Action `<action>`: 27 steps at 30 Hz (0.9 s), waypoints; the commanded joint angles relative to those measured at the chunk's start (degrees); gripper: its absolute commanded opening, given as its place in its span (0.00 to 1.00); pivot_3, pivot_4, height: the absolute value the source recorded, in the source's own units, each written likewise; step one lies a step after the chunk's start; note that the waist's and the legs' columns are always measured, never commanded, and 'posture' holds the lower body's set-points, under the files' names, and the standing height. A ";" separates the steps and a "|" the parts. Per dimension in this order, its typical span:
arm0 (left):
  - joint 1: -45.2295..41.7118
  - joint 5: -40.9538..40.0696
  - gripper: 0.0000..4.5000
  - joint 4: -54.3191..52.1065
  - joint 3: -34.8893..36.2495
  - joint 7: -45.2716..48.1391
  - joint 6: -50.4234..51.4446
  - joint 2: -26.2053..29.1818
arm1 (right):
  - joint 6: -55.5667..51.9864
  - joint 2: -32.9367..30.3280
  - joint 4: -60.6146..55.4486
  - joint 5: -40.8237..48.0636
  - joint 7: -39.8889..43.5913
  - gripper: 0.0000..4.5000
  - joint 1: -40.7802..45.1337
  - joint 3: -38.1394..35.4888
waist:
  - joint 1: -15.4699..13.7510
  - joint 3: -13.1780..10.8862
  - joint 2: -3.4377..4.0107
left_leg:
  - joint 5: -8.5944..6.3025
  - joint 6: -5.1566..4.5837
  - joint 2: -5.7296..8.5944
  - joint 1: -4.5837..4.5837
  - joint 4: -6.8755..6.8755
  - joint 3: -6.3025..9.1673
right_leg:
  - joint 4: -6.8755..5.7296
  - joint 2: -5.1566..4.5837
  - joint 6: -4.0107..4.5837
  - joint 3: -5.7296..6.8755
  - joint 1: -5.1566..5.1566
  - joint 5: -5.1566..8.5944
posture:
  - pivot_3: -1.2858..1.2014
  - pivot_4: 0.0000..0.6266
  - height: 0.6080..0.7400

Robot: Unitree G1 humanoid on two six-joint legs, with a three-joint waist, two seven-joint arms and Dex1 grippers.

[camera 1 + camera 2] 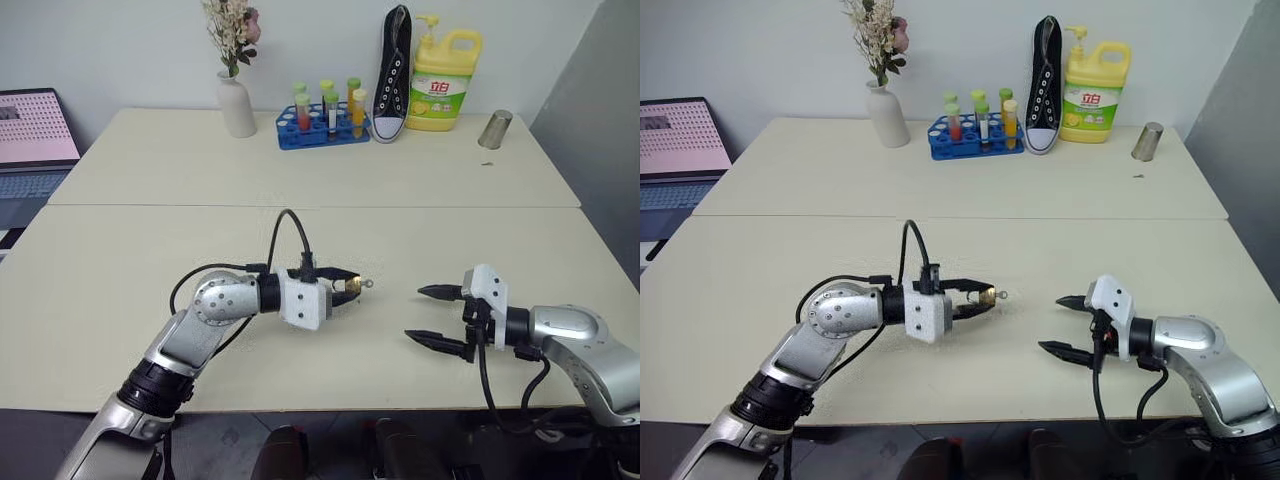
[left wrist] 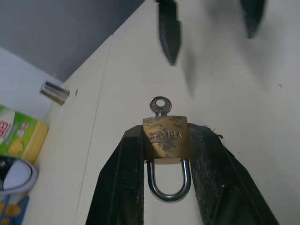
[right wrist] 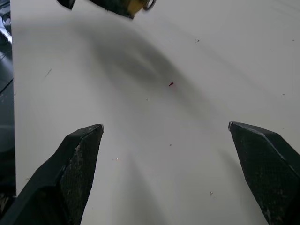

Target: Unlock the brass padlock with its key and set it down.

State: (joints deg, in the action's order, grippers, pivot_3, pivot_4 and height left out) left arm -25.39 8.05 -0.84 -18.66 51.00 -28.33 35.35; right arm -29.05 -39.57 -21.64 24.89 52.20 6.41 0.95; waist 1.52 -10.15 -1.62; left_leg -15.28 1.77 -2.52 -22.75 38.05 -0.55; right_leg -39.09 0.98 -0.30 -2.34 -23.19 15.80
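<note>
The left gripper [image 1: 345,287] points level toward the right arm, held above the table [image 1: 300,180], its fingers pinching the brass padlock [image 2: 166,137] by its body — the key [image 2: 160,105] sticks out of it toward the right gripper [image 1: 433,316], which hangs nearby, fingers spread wide, aimed back at it.

The brass padlock [image 2: 166,136] is dull gold with dark tarnished patches, its shackle and the key [image 2: 160,105] silvery. The left gripper [image 1: 347,285] and right gripper [image 1: 430,316] have black fingers on white and silver-grey arms. The table [image 1: 300,180] is pale cream. At its back stand a white vase [image 1: 236,104], a blue rack [image 1: 322,128] of yellow-green capped tubes, a black-and-white sneaker [image 1: 394,73] and a yellow bottle [image 1: 443,78] with a green label.
</note>
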 commanded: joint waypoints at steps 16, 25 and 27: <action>-7.23 15.30 0.21 8.92 1.60 -16.40 -25.65 1.73 | -14.49 8.79 1.33 12.56 -2.21 1.00 15.00 2.80 | 0.07 0.00 0.01 | 0.00 -0.01 -0.01 -0.04 0.01 0.02 | -0.05 -0.02 -0.05 0.06 -0.01 -0.05 | 0.52 0.24 1.00; -6.08 15.40 0.21 7.21 1.72 -17.20 -24.28 1.89 | -16.17 9.43 2.94 13.37 -0.79 1.00 16.98 3.34 | -0.04 0.00 0.01 | 0.00 -0.02 0.03 -0.08 0.02 0.04 | -0.03 -0.05 -0.05 0.10 -0.01 -0.05 | 0.52 0.24 1.00; -5.94 15.48 0.21 7.08 1.78 -17.44 -24.21 2.06 | -16.25 9.08 3.41 13.27 -0.39 1.00 17.16 3.08 | -0.03 0.00 0.01 | 0.00 -0.02 0.01 -0.07 0.02 0.05 | -0.04 -0.05 -0.05 0.11 -0.01 -0.05 | 0.52 0.24 1.00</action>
State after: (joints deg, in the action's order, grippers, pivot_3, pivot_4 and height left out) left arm -31.40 23.71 8.43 -18.22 34.50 -52.66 36.87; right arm -45.46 -29.92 -17.57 37.19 50.96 22.23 4.64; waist 1.49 -10.14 -1.61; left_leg -15.28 1.76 -2.51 -22.82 38.07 -0.49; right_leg -39.13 0.93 -0.35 -2.22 -23.21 15.75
